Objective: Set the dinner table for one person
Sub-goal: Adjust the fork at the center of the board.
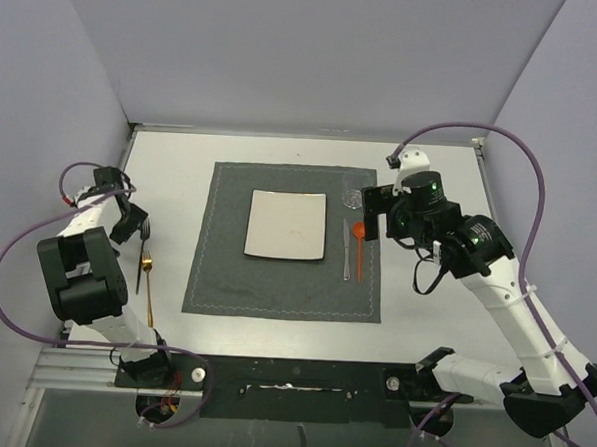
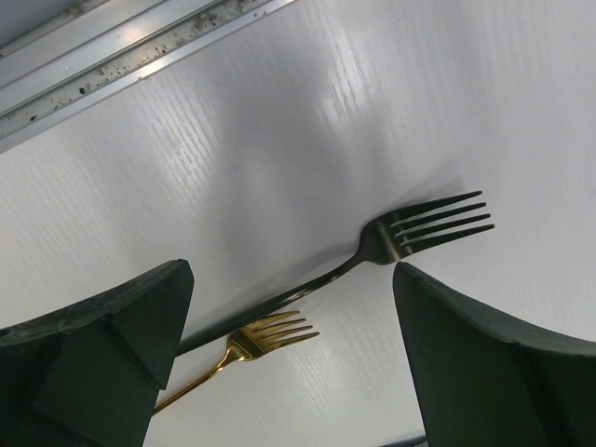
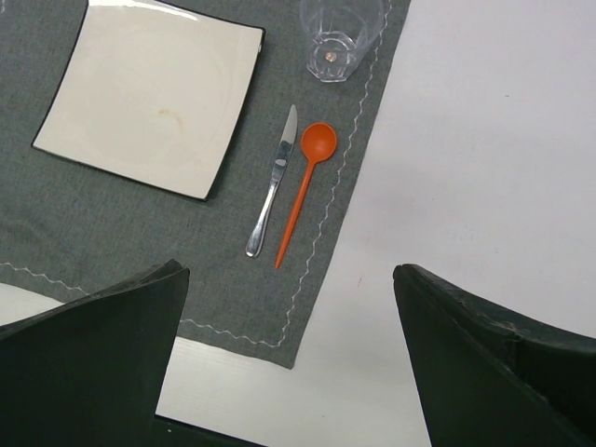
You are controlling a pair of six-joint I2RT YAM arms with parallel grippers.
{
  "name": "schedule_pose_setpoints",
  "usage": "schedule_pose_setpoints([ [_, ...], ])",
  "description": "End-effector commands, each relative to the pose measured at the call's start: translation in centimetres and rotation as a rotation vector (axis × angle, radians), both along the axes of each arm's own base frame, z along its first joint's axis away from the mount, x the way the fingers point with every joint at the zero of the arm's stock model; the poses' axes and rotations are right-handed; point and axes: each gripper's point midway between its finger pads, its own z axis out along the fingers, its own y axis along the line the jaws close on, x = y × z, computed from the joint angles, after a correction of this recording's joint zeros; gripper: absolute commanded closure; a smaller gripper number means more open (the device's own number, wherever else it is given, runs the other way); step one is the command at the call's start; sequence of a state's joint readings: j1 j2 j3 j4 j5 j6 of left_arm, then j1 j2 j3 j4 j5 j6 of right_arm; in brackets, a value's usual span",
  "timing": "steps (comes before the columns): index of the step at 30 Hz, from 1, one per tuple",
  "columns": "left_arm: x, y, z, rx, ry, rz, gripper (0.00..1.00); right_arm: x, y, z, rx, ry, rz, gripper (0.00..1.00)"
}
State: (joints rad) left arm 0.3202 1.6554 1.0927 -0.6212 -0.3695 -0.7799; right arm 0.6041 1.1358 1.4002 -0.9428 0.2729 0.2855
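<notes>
Your left fingers point(image 2: 102, 345) stand wide over a black metal fork point(image 2: 410, 233) and gold metal fork point(image 2: 256, 343), mid-frame; right fingers point(image 3: 93, 354) equally wide.

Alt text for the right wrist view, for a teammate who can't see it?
The open, empty right end effector hovers over a corner of the grey placemat, where a silver knife and an orange spoon lie side by side beside a square white plate, a clear glass beyond them. White dinner table fills the right side.
</notes>
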Motion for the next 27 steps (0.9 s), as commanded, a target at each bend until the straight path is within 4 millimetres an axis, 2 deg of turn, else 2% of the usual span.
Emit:
schedule_pose_setpoints([
  [1,0.9,-0.7,-1.4,-0.04,0.03,-0.031,0.1,-0.2,-0.1,2.7,0.047,-0.071,-0.01,0.02],
  [15,2.7,-0.3,-3.5,-0.033,0.07,-0.036,0.1,0.7,0.2,2.1,0.02,-0.058,-0.015,0.02],
  [27,6.2,0.0,-5.1,-0.012,0.104,-0.067,0.1,1.7,0.5,1.2,-0.016,-0.038,-0.029,0.02],
])
